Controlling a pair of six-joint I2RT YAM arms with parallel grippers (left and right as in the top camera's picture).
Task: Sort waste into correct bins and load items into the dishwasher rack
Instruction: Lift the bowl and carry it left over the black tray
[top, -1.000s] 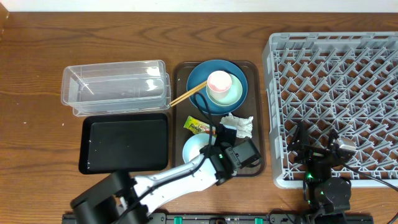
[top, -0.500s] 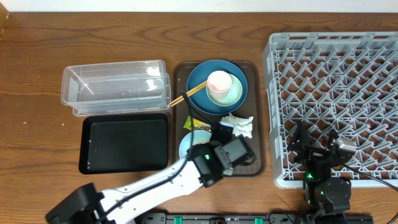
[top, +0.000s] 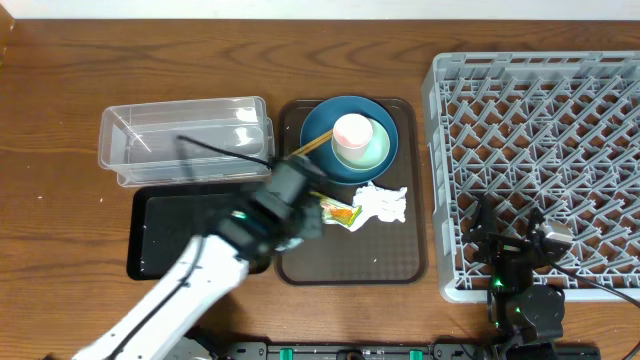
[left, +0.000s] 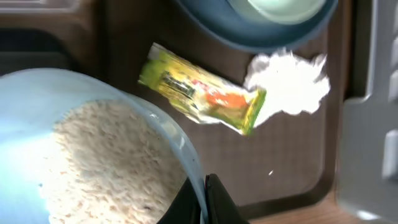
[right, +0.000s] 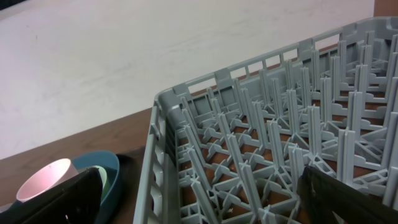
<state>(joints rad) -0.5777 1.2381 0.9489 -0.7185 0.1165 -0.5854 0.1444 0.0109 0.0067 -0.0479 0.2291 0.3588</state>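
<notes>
Left arm (top: 185, 290): white link behind left claw (left: 202, 202), claw fingers dark; thin black cable (top: 215, 148) behind claw. Right arm (top: 520, 300): black, green light (top: 497, 284), silver cap (top: 556, 234).

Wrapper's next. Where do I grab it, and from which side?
Come straight down on the snack wrapper and pinch across its narrow width near the middle. It lies flat on the brown tray, so a side approach finds no edge, and one end sits right by the napkin, where a grip would likely catch paper too.
</notes>
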